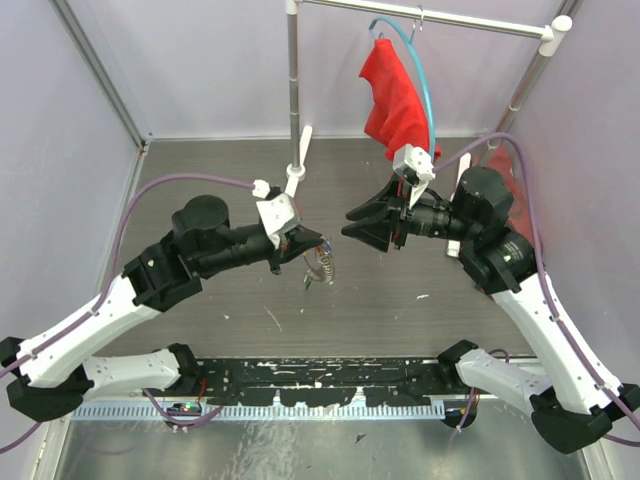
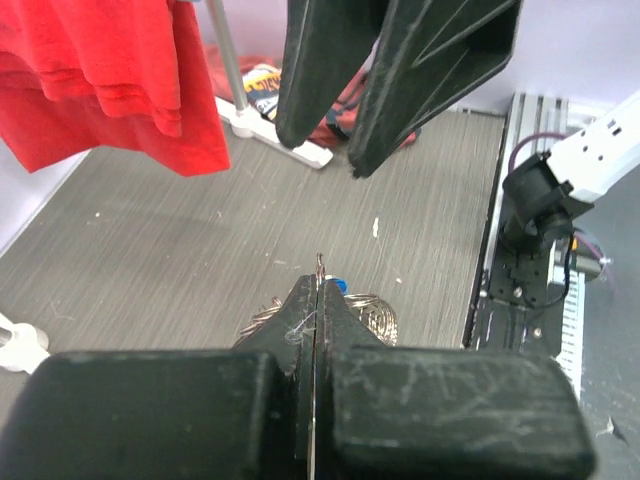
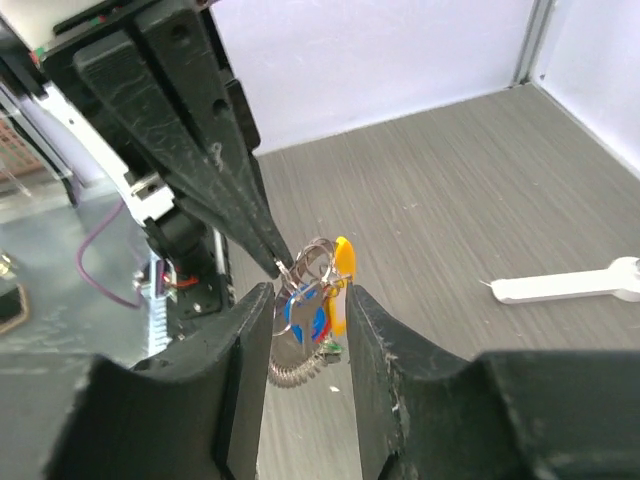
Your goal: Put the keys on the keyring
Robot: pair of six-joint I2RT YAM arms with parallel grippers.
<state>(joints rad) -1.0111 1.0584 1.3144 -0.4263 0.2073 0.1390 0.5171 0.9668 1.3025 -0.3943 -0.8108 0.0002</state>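
The ring (image 3: 312,250) is up off the surface (image 1: 400,322). The left gripper (image 1: 316,244) has its jaws pressed together on the ring's wire, and the keys (image 3: 322,312) hang in a bunch just below those jaws, clear of the surface.

In the right wrist view you can make out a blue key (image 3: 303,320) and a yellow key (image 3: 343,262) right under the left gripper. A green scrap (image 3: 328,347) sits lower in the bunch and a grey coil (image 3: 290,368) hangs at the bottom. These look threaded on already. The wire is too fine, though, for you to be sure each one is fully through and not just caught on a turn.

The right gripper (image 1: 350,223) stands just beside the left gripper, facing it, with its jaws spread and nothing in them. Its own camera shows the bunch through the gap between them, but from above those jaws are apart from the bunch.

I would call the task well along but not shown to be finished. You can see a red key beside the blue one, but no black key near the left gripper, either on the bunch or loose. On the surface below the left gripper there are only pale flecks (image 1: 272,318), too small to name.

What is probably left is to confirm every key is on the ring, thread any that is missing, and set the ring down.
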